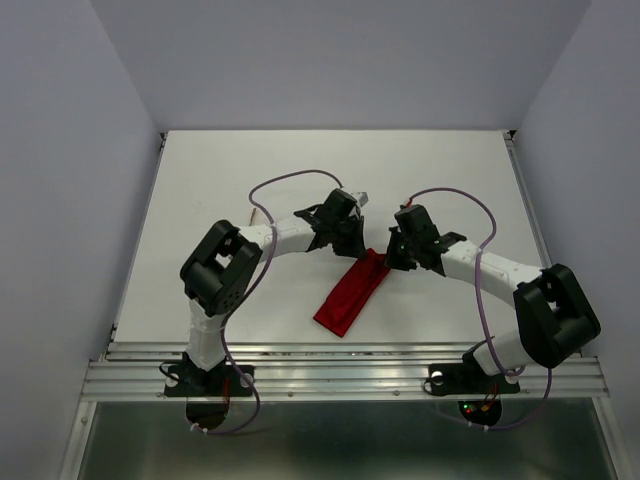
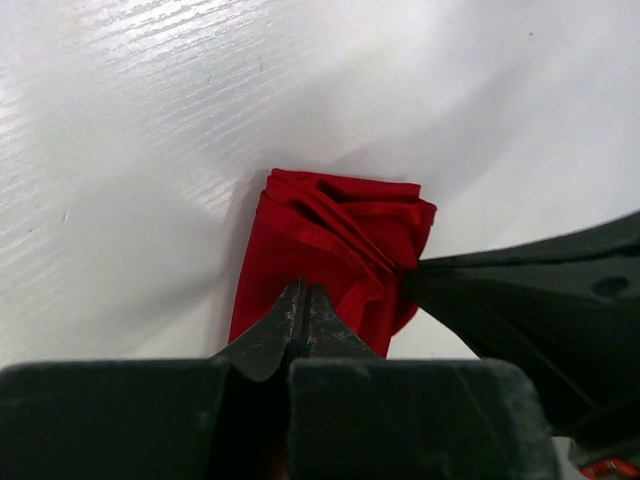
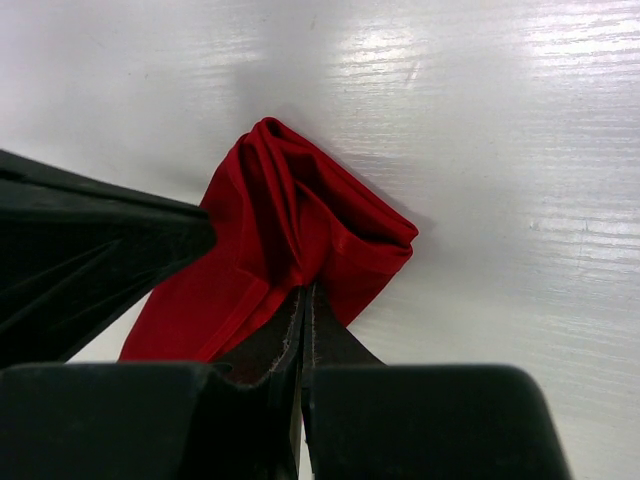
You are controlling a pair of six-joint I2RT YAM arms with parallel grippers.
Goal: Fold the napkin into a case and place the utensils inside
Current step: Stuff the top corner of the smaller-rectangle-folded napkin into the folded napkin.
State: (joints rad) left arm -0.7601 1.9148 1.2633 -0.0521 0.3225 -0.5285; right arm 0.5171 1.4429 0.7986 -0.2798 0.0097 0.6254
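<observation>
**Pinched shut on the far end of the napkin (image 1: 352, 292)**

Folded to a narrow red strip, lying slantwise at mid-table (image 1: 230, 180), far end bunched and rumpled. Just over it the left gripper (image 2: 303, 312), closed but holding no cloth. Clamped by the right gripper (image 3: 305, 303) just beside it, closed tight on a fold of the same end. Nothing else held. Part of a wooden utensil to be seen behind the left arm.

Soft and light, to judge by the creases. Too limp to keep a fold unaided, so likely to slump or fall open once let go. Thin and layered as well, so easy to catch only the top ply (worth checking before any lift). Matte, so probably little slip between the tips.

Best taken at edges or corners, one on each side, and kept taut between the two. Better not grabbed at the bunched middle, for fear of dragging the layers askew. Probably mid-fold, pouch not yet tidy at this end.
</observation>
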